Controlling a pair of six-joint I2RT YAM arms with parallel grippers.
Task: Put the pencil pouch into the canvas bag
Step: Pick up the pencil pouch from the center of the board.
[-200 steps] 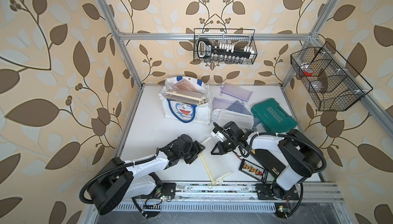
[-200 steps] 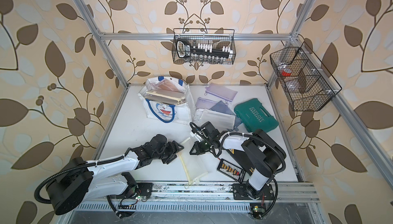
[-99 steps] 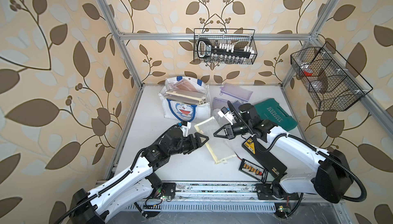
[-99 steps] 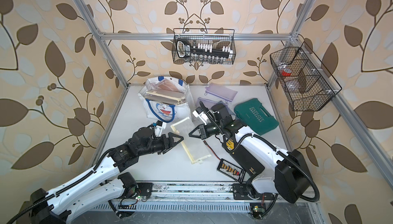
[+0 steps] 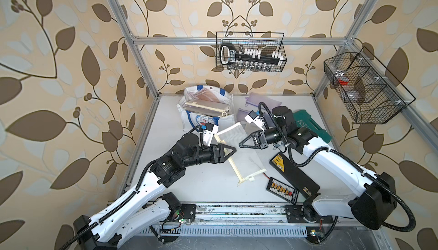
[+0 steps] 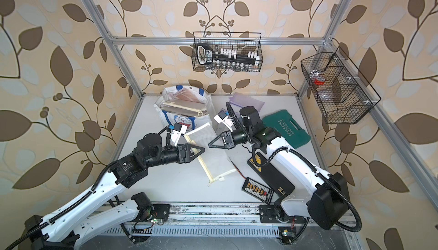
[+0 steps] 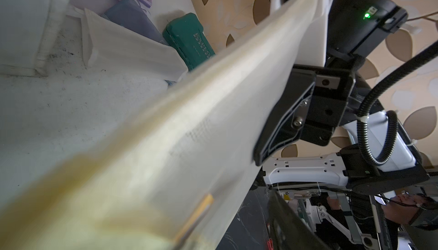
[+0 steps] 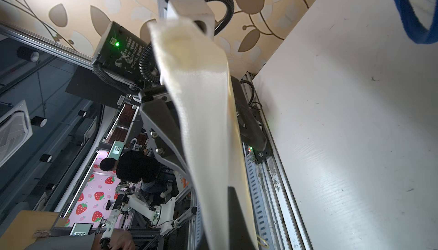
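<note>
The pencil pouch (image 5: 231,133) (image 6: 201,137) is white mesh with cream trim. It hangs tilted in mid-table between my two grippers, its lower end (image 5: 246,165) well above the table. My right gripper (image 5: 241,145) (image 6: 210,145) is shut on one edge of the pencil pouch (image 8: 203,118), beside one of its fingers (image 8: 237,213). My left gripper (image 5: 233,150) (image 6: 202,151) faces it, open, with the opposite edge of the pencil pouch (image 7: 189,118) between its fingers (image 7: 286,222). The canvas bag (image 5: 189,116) (image 6: 166,116) stands just behind, several flat pouches inside.
A green tool case (image 5: 308,123) and purple pouches (image 5: 260,99) lie at the back right. Under the right arm sit a long black device (image 5: 294,175) and a small connector board (image 5: 282,190). Wire baskets hang on the back wall (image 5: 251,52) and right frame (image 5: 360,87).
The right gripper has lifted the pouch off the front of the table and carried it back toward the bag. The left arm rose and reached in, its jaws now astride the pouch's edge.
</note>
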